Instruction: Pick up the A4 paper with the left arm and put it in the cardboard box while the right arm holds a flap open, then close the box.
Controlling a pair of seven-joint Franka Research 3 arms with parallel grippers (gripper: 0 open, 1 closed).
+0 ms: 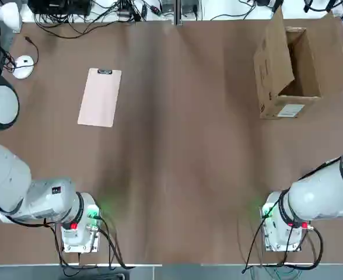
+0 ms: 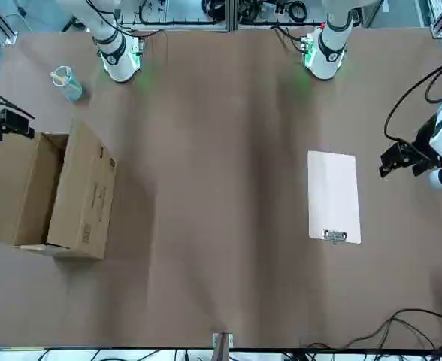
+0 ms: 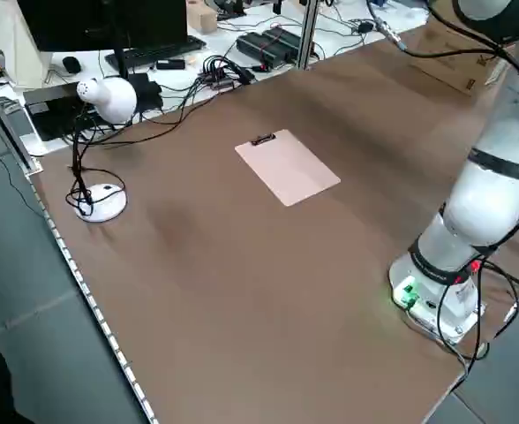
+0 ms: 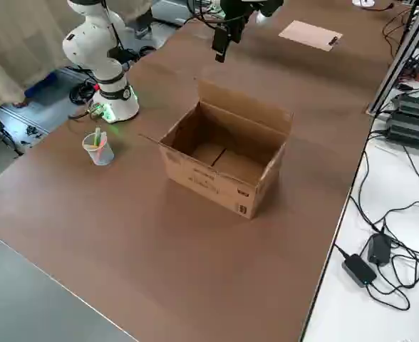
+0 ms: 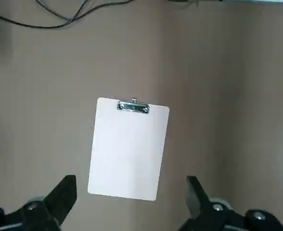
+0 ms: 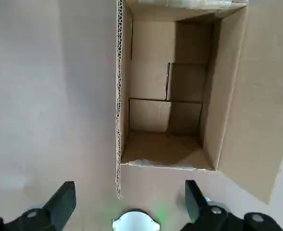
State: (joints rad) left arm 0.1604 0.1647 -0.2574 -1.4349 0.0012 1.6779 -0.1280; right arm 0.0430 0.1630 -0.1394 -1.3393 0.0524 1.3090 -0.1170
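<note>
Top view, clipboard (image 1: 100,97), open box (image 1: 294,70), 2 apart

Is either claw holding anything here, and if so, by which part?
Nothing is held. The left claw is open above the table, clear of the clipboard; the right claw is open near the box.

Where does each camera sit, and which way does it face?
Top: overhead, down on clipboard and box; both arms' bases show.
Front: across the table, facing the robot; both bases again.
Left side: raised, diagonally down on the clipboard; one arm.
Right side: raised, diagonally down on the open box; both arms partly.
Left wrist: down past its open fingers at the clipboard.
Right wrist: down past its open fingers into the box.
Shared: front and right side both show the cup.
</note>
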